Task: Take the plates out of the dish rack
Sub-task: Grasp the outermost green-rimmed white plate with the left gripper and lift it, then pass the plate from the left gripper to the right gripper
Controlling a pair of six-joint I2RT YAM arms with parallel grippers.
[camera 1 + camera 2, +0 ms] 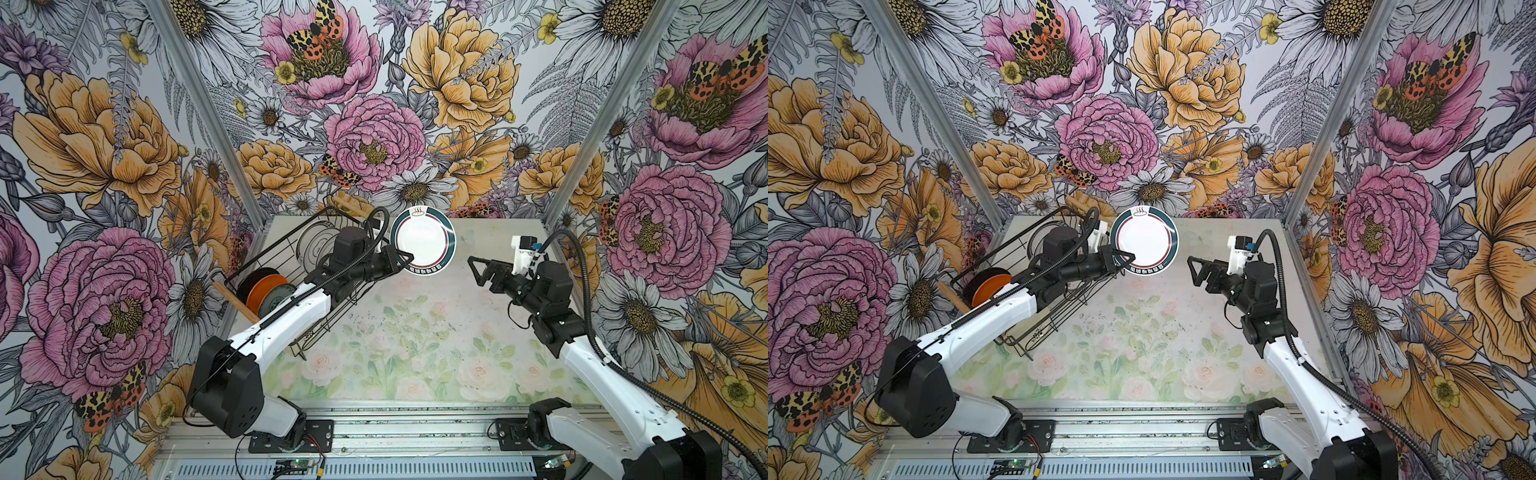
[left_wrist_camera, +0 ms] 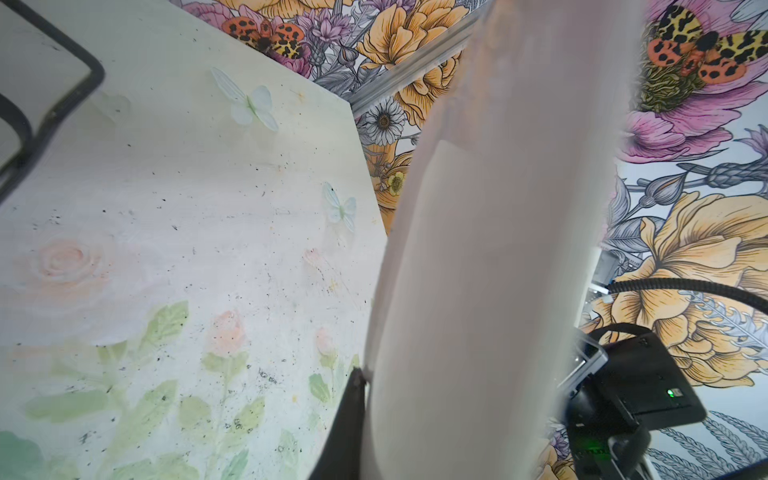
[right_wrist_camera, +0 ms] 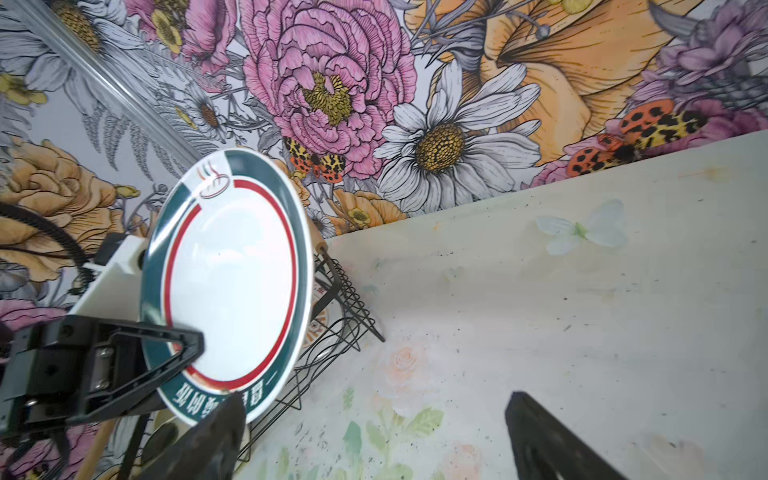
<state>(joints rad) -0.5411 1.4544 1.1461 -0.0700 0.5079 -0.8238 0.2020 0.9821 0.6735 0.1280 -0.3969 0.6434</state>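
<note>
My left gripper [image 1: 409, 259] is shut on the lower rim of a white plate [image 1: 423, 239] with a teal rim and a red ring. It holds the plate upright in the air, just right of the dish rack [image 1: 266, 249]. The left wrist view shows the plate's white back [image 2: 498, 249] against one black finger [image 2: 355, 399]. The black wire rack stands at the back left. It holds a black plate [image 1: 254, 279], an orange plate [image 1: 265, 291], a teal-patterned plate [image 1: 277, 297] and pale plates [image 1: 316, 241] farther back. My right gripper [image 1: 473, 268] is open and empty, a short way right of the held plate [image 3: 232, 286].
The rack has wooden rod handles [image 1: 235, 301] at its near and far ends. The floral tabletop [image 1: 415, 332] stretches between both arms. Patterned walls close in the back and sides. Both arm bases sit on a metal rail [image 1: 415, 432] at the front.
</note>
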